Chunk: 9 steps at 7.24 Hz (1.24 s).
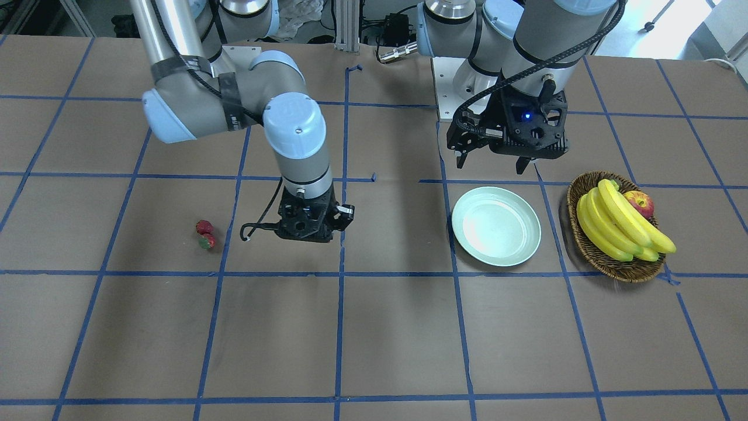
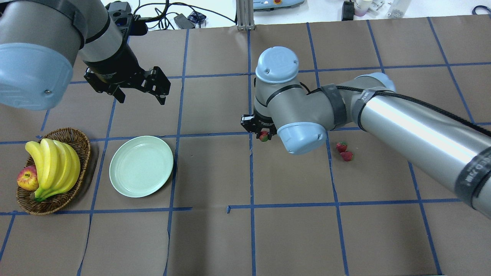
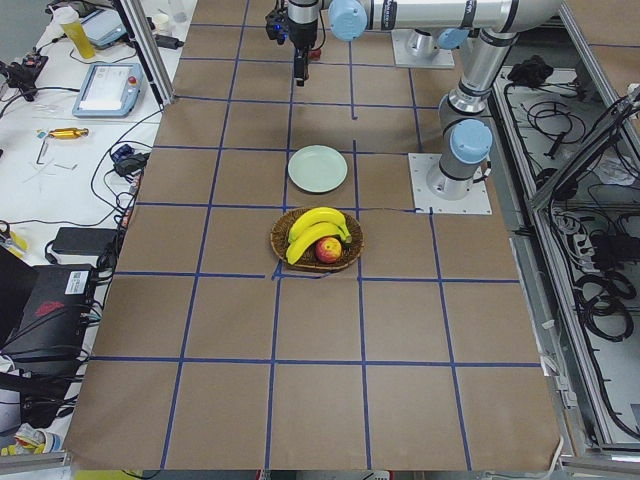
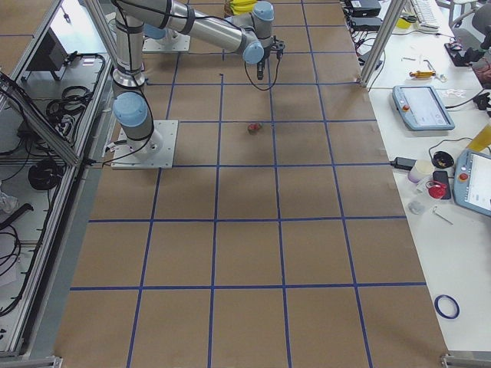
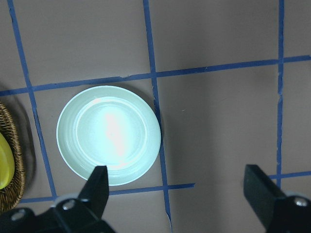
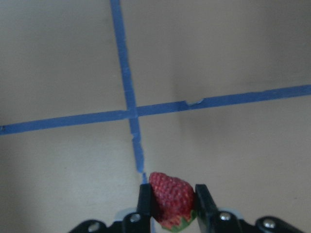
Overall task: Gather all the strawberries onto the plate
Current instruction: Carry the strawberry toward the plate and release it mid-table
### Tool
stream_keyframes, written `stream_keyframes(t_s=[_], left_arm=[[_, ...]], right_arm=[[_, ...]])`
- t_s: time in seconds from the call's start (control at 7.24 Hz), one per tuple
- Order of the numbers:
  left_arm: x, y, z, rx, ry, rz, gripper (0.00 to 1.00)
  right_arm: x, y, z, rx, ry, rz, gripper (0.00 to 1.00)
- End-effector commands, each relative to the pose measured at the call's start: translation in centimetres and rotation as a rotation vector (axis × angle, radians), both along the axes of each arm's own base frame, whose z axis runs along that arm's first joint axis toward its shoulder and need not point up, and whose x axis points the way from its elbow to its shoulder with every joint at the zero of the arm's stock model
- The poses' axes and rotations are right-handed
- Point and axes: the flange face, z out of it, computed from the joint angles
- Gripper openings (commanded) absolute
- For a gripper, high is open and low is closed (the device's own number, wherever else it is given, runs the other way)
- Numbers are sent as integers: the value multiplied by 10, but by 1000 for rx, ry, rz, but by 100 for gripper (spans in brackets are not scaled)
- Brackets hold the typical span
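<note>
My right gripper [image 6: 171, 204] is shut on a strawberry [image 6: 171, 199] and holds it above the table near the middle; the berry also shows under the wrist in the overhead view [image 2: 264, 136]. Two more strawberries [image 2: 344, 151] lie side by side on the table to the right of that arm, also seen in the front-facing view [image 1: 205, 235]. The mint-green plate [image 2: 141, 166] is empty, left of centre. My left gripper [image 2: 140, 96] is open and empty, hovering behind the plate [image 5: 108, 134].
A brown wicker basket [image 2: 78, 143] with bananas [image 2: 53, 165] and an apple [image 2: 27, 178] stands left of the plate. Blue tape lines grid the brown table. The right arm's long link [image 2: 402, 126] spans the right side.
</note>
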Motion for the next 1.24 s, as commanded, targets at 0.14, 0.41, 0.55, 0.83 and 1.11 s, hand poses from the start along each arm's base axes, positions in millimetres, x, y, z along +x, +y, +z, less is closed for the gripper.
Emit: stream_keyframes(t_s=[0.14, 0.41, 0.55, 0.83, 1.11], left_arm=[[0, 0, -1, 2, 0, 0, 100], [0, 0, -1, 2, -2, 0, 100], [0, 0, -1, 2, 0, 0, 100], [0, 0, -1, 2, -2, -1, 100], [0, 0, -1, 2, -2, 0, 100]], right_arm=[[37, 11, -39, -2, 28, -19, 0], [39, 10, -41, -2, 11, -18, 21], [39, 11, -46, 6, 15, -19, 30], [35, 12, -41, -4, 22, -17, 100], [28, 6, -25, -30, 13, -33, 100]])
